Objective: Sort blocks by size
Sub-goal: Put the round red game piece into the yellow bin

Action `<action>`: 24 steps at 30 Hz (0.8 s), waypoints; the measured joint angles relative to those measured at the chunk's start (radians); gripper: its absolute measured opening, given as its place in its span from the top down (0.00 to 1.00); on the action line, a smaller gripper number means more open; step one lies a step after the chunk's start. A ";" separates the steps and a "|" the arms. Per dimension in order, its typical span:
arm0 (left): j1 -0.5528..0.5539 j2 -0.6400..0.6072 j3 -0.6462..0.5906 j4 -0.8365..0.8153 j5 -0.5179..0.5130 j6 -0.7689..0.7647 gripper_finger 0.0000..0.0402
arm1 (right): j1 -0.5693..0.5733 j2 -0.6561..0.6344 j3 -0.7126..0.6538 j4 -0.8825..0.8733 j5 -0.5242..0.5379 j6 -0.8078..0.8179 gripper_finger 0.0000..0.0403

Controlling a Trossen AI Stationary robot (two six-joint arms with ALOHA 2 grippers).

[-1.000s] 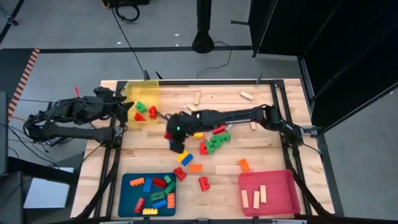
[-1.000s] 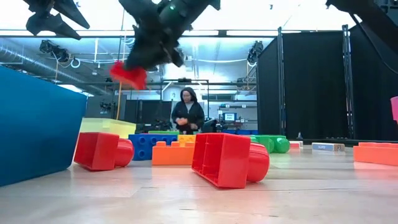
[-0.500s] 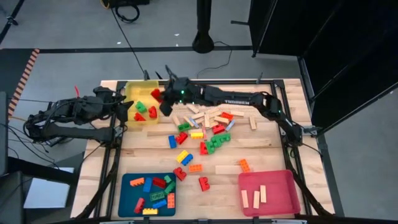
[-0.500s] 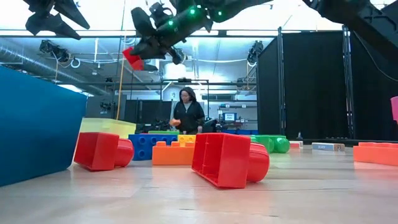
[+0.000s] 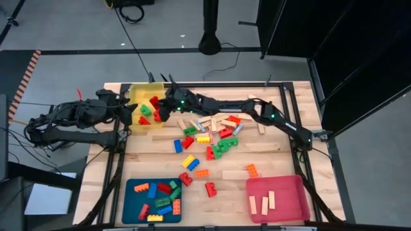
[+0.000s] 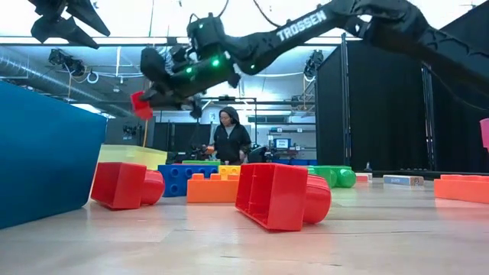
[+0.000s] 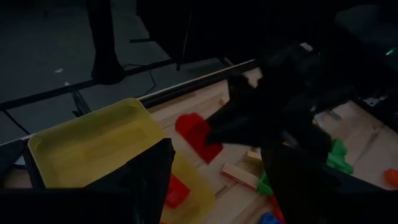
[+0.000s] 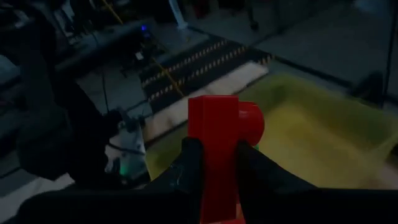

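The right gripper [image 5: 159, 106], clamped on a small red studded brick [image 8: 219, 134], has swung across from the loose pile at the middle of the table. It started high over the bricks just in front of the pile, moved mostly sideways, and now hangs above the yellow tray [image 5: 136, 96], at the tray's edge nearest the pile. That suggests this brick's pick-up is done and the carry is almost over; what seems to remain is a release into the yellow tray.

In the right wrist view the red brick stands upright between the two dark fingers [image 8: 186, 158], its single round stud pointing sideways, with the yellow tray spread out below and beyond it. In the low view the brick [image 6: 140, 106] is well above the table, high over the yellow tray's pale rim [image 6: 131, 155]. The left wrist view shows it just beside the tray's wall, not yet clearly over the middle.

The yellow tray already holds a few small red and green bricks [image 5: 146, 110]. The left gripper [image 5: 121, 101] waits with its fingers spread wide, holding nothing, on the side of the yellow tray away from the pile.

Many bricks and pale wooden bars [image 5: 212, 122] lie unsorted on the far side of the right gripper from the yellow tray. A person [image 6: 231, 137] stands in the room well behind the table.
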 joint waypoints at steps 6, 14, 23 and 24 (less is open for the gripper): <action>0.000 0.000 0.000 0.000 -0.001 0.000 0.37 | 0.007 0.162 0.212 0.002 -0.139 -0.051 0.80; 0.000 0.000 0.000 0.000 -0.002 0.000 0.37 | 0.024 0.178 0.232 -0.028 -0.117 -0.002 0.52; 0.000 0.000 0.000 -0.027 -0.002 0.000 0.37 | -0.012 0.057 0.250 -0.269 -0.483 -0.024 0.48; 0.000 0.000 0.000 -0.039 -0.002 0.000 0.37 | -0.018 0.031 0.250 -0.350 -0.544 -0.064 0.48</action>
